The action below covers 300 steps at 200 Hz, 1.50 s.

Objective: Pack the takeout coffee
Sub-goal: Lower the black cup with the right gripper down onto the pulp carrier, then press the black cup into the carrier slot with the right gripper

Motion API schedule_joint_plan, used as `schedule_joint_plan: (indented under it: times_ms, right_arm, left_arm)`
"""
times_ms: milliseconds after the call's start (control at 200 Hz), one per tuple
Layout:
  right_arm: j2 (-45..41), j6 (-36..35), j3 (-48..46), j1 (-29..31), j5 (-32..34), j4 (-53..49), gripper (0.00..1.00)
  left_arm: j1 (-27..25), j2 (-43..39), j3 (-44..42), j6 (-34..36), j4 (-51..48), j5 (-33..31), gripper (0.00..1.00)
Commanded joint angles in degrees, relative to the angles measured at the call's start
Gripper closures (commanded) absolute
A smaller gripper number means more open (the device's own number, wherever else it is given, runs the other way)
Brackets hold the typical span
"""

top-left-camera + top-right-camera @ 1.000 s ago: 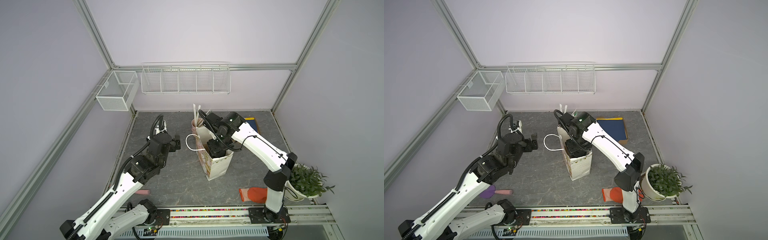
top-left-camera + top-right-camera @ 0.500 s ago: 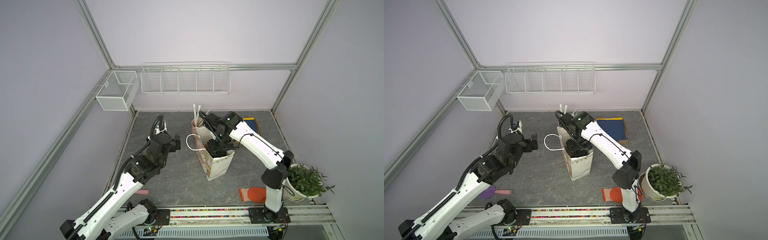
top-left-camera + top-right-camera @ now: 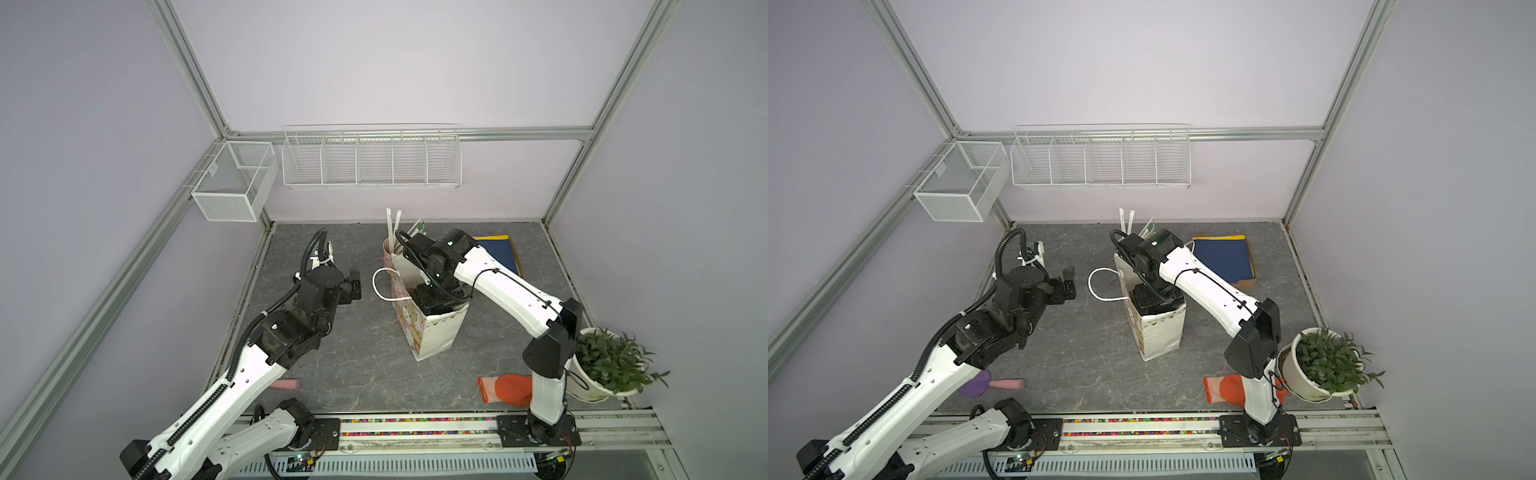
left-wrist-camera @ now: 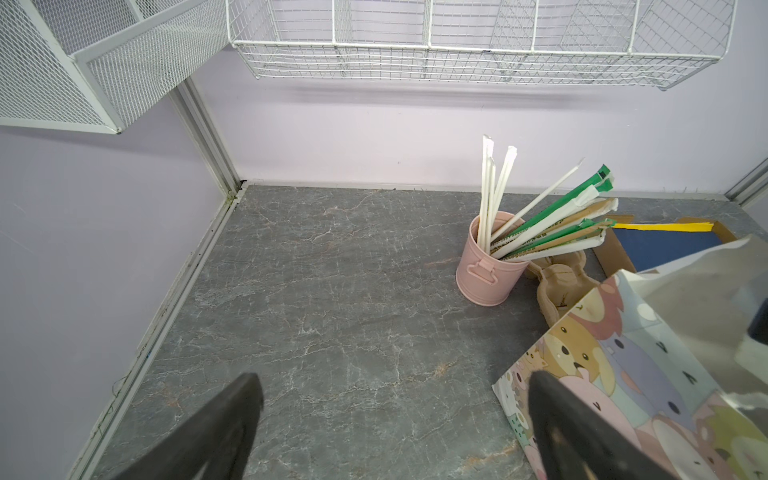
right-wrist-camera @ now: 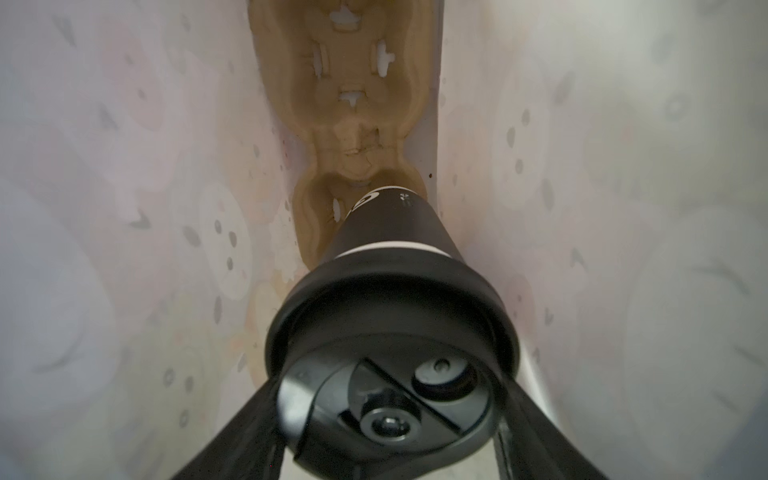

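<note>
Viewer: Motion is slight: our right gripper (image 5: pixel 395 376) has sunk a touch deeper into the paper bag (image 3: pixel 436 336), clamped on the takeout coffee (image 5: pixel 390 232) at its lidded top.
Partner: So we judge the cup nearly seated, its base at the pulp carrier (image 5: pixel 357 83), release still ahead. Our left gripper (image 4: pixel 395 380) hangs wide open, empty, beside the bag.

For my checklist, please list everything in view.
bag: one, cartoon print, centre
coffee cup: one, black, inside bag
cup carriers: at least two, brown, in bag, behind bag
straw cup: one, pink, behind bag
flat box: one, blue, back right
plant: one, green, white pot, front right
glove: one, orange, front right
small tool: one, purple and pink, front left
wire baskets: two, white, on walls
left gripper: one, black, open, beside bag
right gripper: one, black, in bag, shut on coffee cup
</note>
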Motion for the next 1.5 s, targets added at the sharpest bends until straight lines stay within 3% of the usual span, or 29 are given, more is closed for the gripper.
schedule_joint_plan:
  times_ms: [0,1494]
  right_arm:
    - [-0.15,0.68,-1.41,-0.20,-0.85,1.68,0.29]
    - [0.11,0.80,-17.57,-0.31,-3.31,13.91,0.30]
  left_arm:
    - [0.28,-0.22,-0.63,-0.26,0.21,0.01,0.00]
    - [0.28,0.38,-0.81,-0.11,0.30,-0.25,0.00]
